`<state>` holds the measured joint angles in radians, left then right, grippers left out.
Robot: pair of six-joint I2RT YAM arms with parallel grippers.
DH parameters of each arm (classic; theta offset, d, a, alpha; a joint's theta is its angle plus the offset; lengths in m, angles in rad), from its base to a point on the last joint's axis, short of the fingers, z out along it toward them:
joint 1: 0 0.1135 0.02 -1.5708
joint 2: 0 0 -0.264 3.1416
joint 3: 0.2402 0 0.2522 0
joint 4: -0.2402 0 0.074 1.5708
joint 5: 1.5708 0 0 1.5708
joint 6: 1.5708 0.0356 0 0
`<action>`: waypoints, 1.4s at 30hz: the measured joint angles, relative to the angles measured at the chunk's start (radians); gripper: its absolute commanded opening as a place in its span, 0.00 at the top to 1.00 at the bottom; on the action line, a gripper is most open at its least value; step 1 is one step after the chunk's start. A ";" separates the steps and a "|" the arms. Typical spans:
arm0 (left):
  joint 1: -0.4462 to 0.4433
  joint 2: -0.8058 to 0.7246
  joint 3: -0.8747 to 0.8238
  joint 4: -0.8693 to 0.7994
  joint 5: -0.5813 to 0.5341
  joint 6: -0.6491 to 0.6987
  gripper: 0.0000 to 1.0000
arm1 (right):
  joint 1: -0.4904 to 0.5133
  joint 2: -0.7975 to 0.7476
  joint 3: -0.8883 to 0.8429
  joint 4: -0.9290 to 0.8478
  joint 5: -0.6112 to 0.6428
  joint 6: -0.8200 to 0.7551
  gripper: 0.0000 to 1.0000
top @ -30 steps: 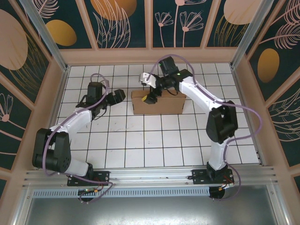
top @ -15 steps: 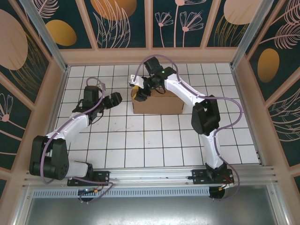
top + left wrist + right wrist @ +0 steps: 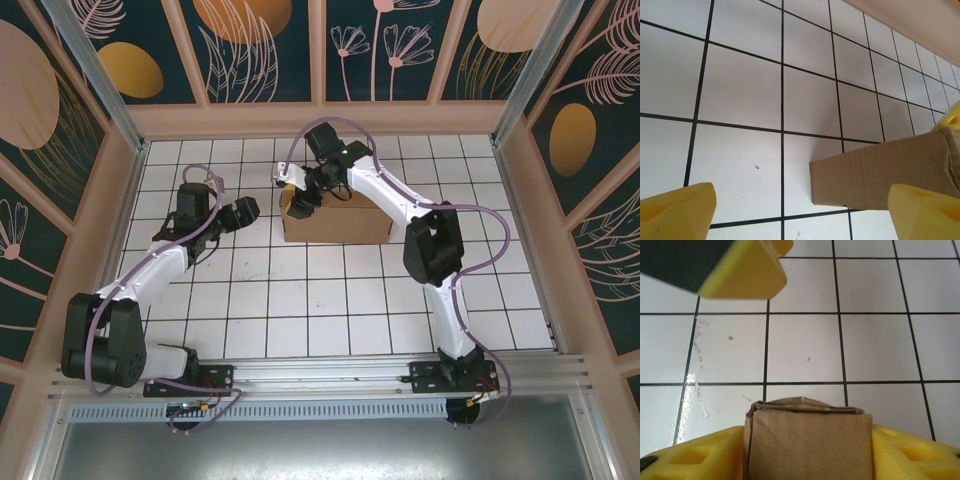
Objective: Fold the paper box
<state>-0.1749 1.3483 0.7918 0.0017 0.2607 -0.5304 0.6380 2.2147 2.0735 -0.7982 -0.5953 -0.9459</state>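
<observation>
Left gripper (image 3: pixel 243 212): jaws wide, nothing between. Box (image 3: pixel 875 175) end just ahead of jaws, off toward one finger (image 3: pixel 925 210). Judged standing off to leave room. Box rests on tiled table (image 3: pixel 330 300). Right gripper (image 3: pixel 298 203): jaws clamped on box's left end, cardboard touching both fingers (image 3: pixel 695 455). Likely pinching end wall to press fold home.

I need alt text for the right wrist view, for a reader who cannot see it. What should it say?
The right gripper clamps one end of the paper box, a yellow finger pressed against each side. Beyond it lies the white tiled table with black grid lines.
</observation>
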 measured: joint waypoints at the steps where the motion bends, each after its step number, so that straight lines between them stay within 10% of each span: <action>1: 0.000 -0.004 0.000 -0.002 0.000 0.000 0.12 | 0.000 0.000 0.000 -0.002 -0.001 0.000 0.50; 16: 0.000 -0.011 0.000 -0.006 -0.009 0.003 0.12 | 0.000 -0.051 -0.071 0.048 0.071 0.013 0.62; 31: 0.000 0.010 0.000 -0.002 -0.008 0.003 0.12 | 0.000 -0.257 -0.525 0.656 0.760 0.011 0.64; 42: 0.000 0.010 -0.001 -0.002 -0.011 0.003 0.12 | 0.013 -0.234 -0.782 1.049 1.034 -0.044 0.54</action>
<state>-0.1749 1.3579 0.7910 0.0002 0.2497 -0.5270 0.6514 1.9804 1.2919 0.2504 0.4385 -0.9901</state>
